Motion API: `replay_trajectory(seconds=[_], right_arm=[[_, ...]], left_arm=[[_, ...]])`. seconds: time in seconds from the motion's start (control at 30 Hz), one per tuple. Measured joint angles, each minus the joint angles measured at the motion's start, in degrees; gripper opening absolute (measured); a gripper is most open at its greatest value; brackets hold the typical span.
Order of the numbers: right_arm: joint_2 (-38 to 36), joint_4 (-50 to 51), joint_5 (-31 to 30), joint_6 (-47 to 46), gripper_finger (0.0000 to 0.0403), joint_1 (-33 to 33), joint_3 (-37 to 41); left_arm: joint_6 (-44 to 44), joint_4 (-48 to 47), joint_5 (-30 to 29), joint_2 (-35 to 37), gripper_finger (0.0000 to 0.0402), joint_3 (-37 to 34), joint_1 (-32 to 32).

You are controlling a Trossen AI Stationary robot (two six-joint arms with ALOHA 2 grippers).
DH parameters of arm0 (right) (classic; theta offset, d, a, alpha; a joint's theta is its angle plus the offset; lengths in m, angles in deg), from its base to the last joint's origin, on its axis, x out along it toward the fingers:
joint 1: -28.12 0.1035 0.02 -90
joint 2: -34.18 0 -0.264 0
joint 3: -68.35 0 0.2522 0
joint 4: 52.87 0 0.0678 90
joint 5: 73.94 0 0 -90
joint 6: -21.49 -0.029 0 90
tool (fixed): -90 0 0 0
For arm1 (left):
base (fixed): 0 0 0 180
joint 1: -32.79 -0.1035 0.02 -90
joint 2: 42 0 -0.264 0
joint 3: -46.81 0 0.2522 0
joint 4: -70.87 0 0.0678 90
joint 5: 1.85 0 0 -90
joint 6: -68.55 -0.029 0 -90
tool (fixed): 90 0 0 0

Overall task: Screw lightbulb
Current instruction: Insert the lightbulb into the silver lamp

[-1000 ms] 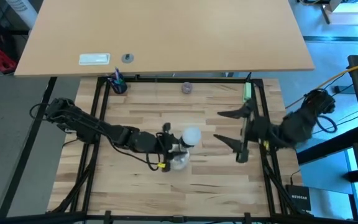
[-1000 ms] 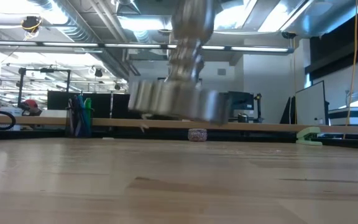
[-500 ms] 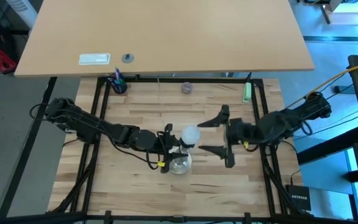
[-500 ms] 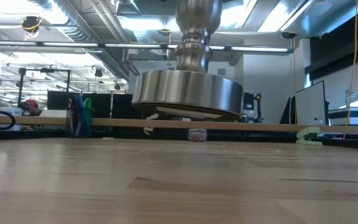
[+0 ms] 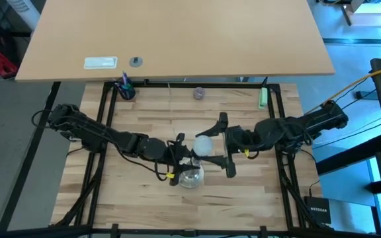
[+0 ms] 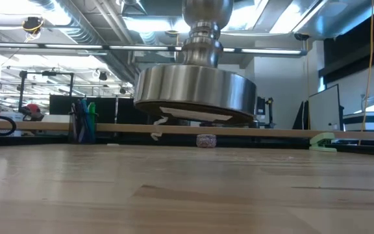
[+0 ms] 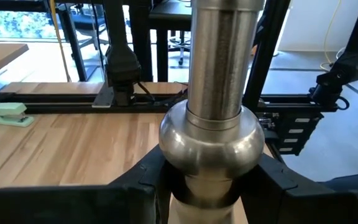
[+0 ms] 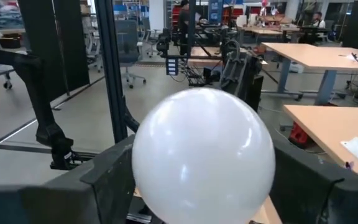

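Risk: bulb cross-threading | left claw clamped on lifted stand | right claw spread around bulb, not squeezing | tilt could jam it

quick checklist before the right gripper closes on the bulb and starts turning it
1. Left gripper shut on the metal stand: ok.
2. Stand's base resting on the table: not ok, it hangs lifted and tilted.
3. Lightbulb between the right gripper fingers: ok, globe centred in the right wrist view.
4. Right gripper open wide enough: ok, fingers sit either side, no contact seen.
5. Bulb's screw base seated straight in the socket: cannot tell, hidden.
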Motion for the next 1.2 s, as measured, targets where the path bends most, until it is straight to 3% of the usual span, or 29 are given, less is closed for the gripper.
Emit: replay_trajectory(seconds=[0.13, 0.23, 0.43, 0.63, 0.87, 1.03, 1.2], right_arm=[[0.0, 0.2, -0.1, 0.2, 0.0254, 0.0, 0.0], [0.0, 1.1, -3.0, 0.2, 0.0252, 0.0, -0.1], [1.1, 1.9, -18.7, -1.2, 0.0252, 0.0, -0.2], [7.3, -7.3, -31.2, 3.4, 0.0252, -0.6, -0.3], [13.6, -20.8, -37.8, 13.5, 0.0252, -1.0, -0.4], [14.8, -24.8, -39.2, 17.6, 0.0252, -1.0, -0.3], [14.2, -23.3, -36.9, 19.5, 0.0252, -0.1, -0.9]], left_arm=[[-0.1, -0.1, 0.0, 0.0, 0.0124, 0.0, 0.0], [0.3, -0.4, -2.6, 0.0, 0.0124, 0.0, 0.0], [1.4, -2.4, -22.1, -0.2, 0.0124, -0.1, 0.7], [3.5, -2.1, -37.2, -1.9, 0.0124, -0.2, 2.3], [3.4, -1.0, -52.3, -3.5, 0.0124, -0.3, 4.4], [2.4, -0.8, -54.4, -3.5, 0.0124, -0.3, 4.9], [2.7, -3.7, -54.4, -3.3, 0.0124, -0.2, 4.8]])
